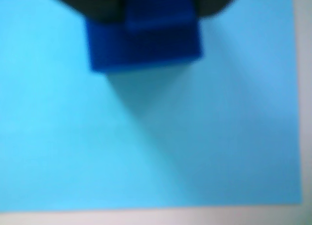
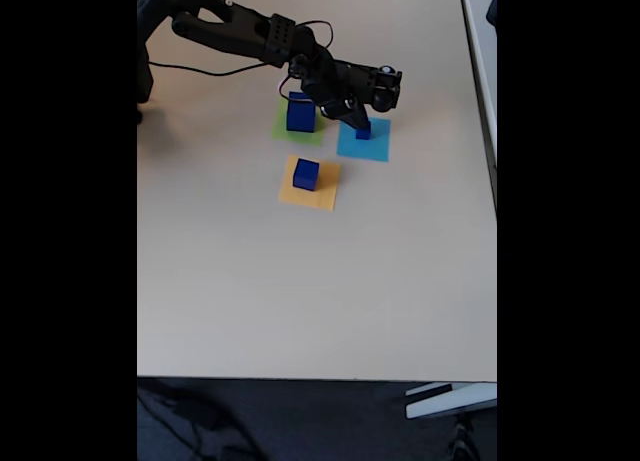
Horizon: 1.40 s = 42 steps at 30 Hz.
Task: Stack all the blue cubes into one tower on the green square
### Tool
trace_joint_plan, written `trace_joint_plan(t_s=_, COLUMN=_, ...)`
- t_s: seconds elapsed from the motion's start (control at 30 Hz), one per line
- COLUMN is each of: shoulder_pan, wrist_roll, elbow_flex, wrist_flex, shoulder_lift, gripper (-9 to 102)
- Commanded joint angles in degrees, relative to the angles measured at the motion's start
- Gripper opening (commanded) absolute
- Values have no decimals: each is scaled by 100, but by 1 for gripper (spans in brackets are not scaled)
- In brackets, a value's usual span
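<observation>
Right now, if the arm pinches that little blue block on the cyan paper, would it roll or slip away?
Probably not roll: the small blue cube has flat faces and sits squarely on the cyan paper. It looks solid, so likely stiff. The thin paper might slide under a push.

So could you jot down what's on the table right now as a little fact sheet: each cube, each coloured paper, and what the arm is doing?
green square: holds the largest blue cube
orange-yellow square: holds a medium blue cube
cyan square: holds a small blue cube
gripper: down at the small cube on the cyan sheet
grip: closed on the cube
tower: not yet started
</observation>
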Motion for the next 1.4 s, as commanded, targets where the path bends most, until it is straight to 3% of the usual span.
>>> trace_joint_plan(t_s=0.0, shoulder_pan=44, wrist_roll=-18, elbow_flex=-44, wrist_flex=-97, shoulder_lift=220, gripper=6)
trace_joint_plan(t_s=0.53, shoulder_pan=-70, wrist_roll=-220, elbow_flex=-141, wrist_flex=-149, shoulder_lift=413, gripper=20)
trace_joint_plan(t_s=0.9, shoulder_pan=-606, wrist_roll=-958, elbow_flex=-1951, wrist_flex=-70, shoulder_lift=1072, gripper=22)
trace_joint_plan(t_s=1.37, shoulder_pan=105, wrist_roll=-1336, elbow_flex=1178, wrist_flex=-35, shoulder_lift=3322, gripper=37)
